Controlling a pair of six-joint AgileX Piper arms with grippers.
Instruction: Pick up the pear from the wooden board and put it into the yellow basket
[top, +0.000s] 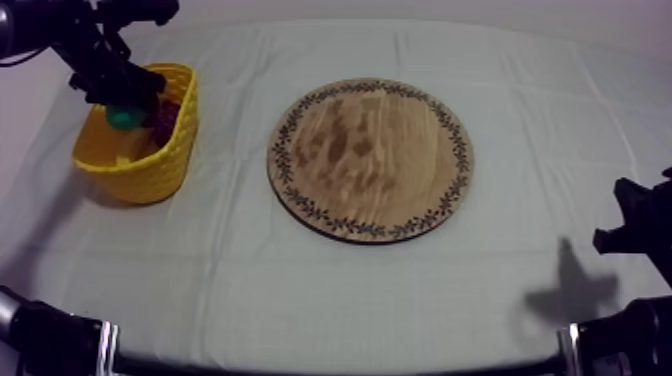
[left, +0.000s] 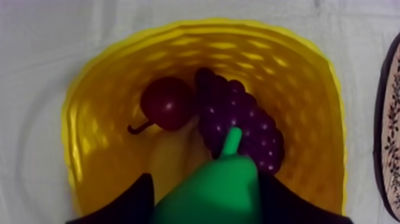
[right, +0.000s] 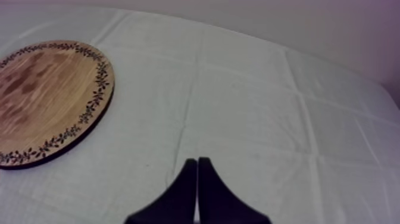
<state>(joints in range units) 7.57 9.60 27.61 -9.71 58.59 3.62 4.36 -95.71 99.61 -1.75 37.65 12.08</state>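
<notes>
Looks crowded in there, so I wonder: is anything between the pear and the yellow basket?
No barrier: the left fingers hold the pear right over the yellow basket. Below it lie grapes and a small red fruit.

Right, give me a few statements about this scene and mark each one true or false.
1. The pear lies on the wooden board. False: the left tool is shut on the pear, over the yellow basket, away from the wooden board.
2. The right tool is shut on nothing. True.
3. Grapes and a small red fruit lie in the basket. True.
4. The basket stands at the right arm's side of the board. False: it stands at the left arm's side.
</notes>
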